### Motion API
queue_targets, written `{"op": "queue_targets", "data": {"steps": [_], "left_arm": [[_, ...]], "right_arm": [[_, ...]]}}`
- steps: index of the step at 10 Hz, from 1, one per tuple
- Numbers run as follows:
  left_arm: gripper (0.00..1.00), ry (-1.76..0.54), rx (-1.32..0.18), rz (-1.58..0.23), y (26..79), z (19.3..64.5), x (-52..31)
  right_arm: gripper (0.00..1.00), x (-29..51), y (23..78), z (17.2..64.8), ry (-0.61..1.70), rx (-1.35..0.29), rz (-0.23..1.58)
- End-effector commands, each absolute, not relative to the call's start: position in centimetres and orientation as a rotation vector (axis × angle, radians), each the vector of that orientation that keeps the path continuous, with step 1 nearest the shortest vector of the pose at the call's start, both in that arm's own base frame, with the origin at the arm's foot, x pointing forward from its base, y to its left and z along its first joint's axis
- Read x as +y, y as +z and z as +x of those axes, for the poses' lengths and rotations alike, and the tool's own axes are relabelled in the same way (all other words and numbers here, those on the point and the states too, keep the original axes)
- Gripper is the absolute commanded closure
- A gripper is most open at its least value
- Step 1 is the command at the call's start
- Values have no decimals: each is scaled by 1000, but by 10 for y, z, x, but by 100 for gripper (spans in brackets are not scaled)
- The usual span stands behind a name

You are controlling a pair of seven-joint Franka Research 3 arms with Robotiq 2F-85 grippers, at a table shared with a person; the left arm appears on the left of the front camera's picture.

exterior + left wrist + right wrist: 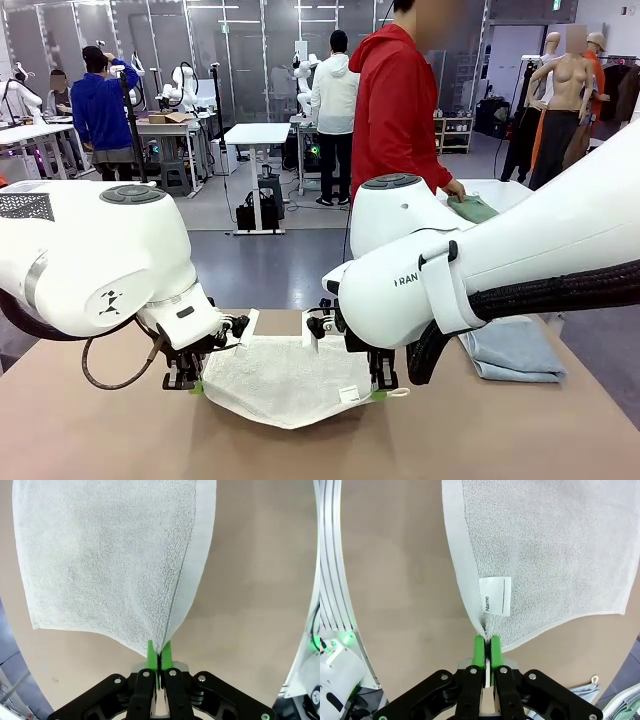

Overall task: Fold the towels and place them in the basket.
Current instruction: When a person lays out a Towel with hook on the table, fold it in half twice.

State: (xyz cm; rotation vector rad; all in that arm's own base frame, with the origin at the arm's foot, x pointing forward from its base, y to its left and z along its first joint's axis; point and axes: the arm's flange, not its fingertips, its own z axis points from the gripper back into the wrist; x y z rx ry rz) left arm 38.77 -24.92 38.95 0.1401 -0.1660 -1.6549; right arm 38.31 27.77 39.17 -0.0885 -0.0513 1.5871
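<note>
Front view: cream towel (285,385) sags between left end effector (195,386) and right end effector (383,392), bare bench (90,430) in front; right arm (520,250) cuts off the blue-grey towel (515,350). Left wrist view: pressed together on a corner. Right wrist view: pinching the labelled corner.

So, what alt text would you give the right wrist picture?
The right end effector, black with green pads, pinches a corner of a cream-white towel over a tan table. A white label reading "Name" sits near that corner.
</note>
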Motion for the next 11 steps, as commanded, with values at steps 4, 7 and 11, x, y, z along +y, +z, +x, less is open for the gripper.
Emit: {"op": "queue_targets", "data": {"steps": [4, 7, 11], "left_arm": [[97, -1638, -182, 159, 410, 441, -252], [97, -1604, -155, 144, 412, 476, -251], [97, -1546, -155, 168, 410, 519, -243]], "right_arm": [[94, 275, 403, 436, 1611, -29, -83], [94, 279, 407, 474, 1628, -2, -97], [94, 283, 404, 520, 1642, 12, -94]]}}
